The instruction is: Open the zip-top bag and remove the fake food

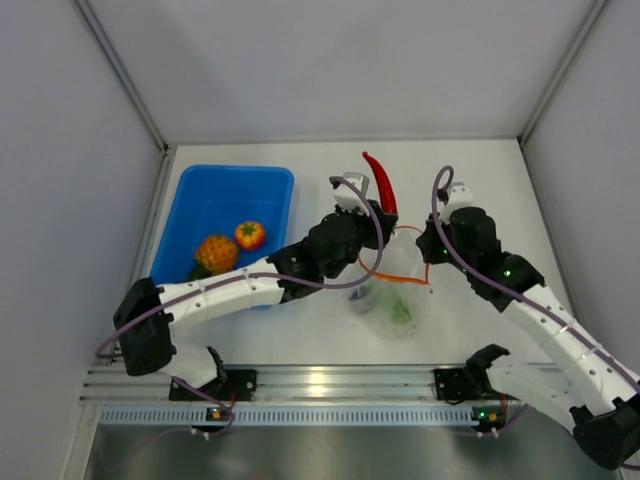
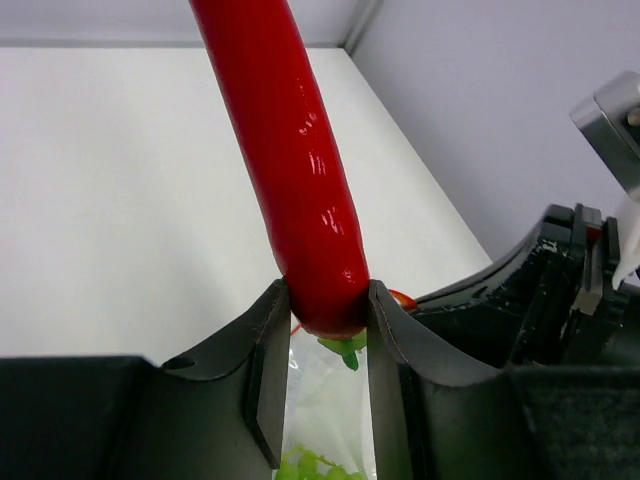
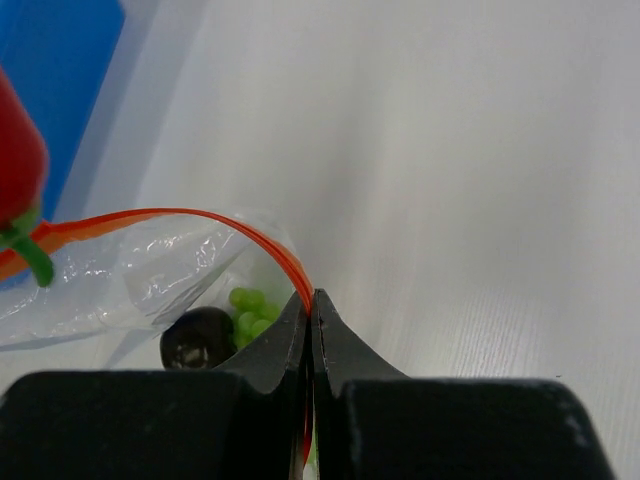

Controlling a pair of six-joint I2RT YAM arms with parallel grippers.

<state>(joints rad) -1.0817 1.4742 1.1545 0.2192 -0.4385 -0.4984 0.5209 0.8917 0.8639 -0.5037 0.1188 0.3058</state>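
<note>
The left fingers [image 2: 270, 325] are clamped on the red chili pepper [image 2: 290, 150] close to its green stem end. The rest of the pepper sticks out past them toward the far side of the desk [image 1: 480, 180]. From overhead, the pepper is up off the surface. Its stem end sits right at the mouth of the zip-top bag [image 1: 395, 285], though I cannot tell whether it touches the plastic.

The right fingers [image 3: 290, 335] are pressed tight together, pinching the orange-red zip strip [image 3: 200, 218] at the right side of the bag's mouth. The strip curves away from that pinch in an open loop, so the mouth stands parted. The bag hangs from the right fingers between the two arms, a little nearer the bases than the pepper. Its clear, crinkled body trails down toward the near edge.

Inside the bag are round green grapes, and a dark, glossy round piece [image 3: 197, 338] just beside them. Both sit low in the bag under the right fingers.

Off to the left stands a blue tray [image 1: 235, 172] with the left forearm reaching past its near right corner. Two pieces lie in it near each other: a bumpy orange piece [image 1: 216, 252] and a smaller round orange-red piece [image 1: 250, 234] with a green top.
</note>
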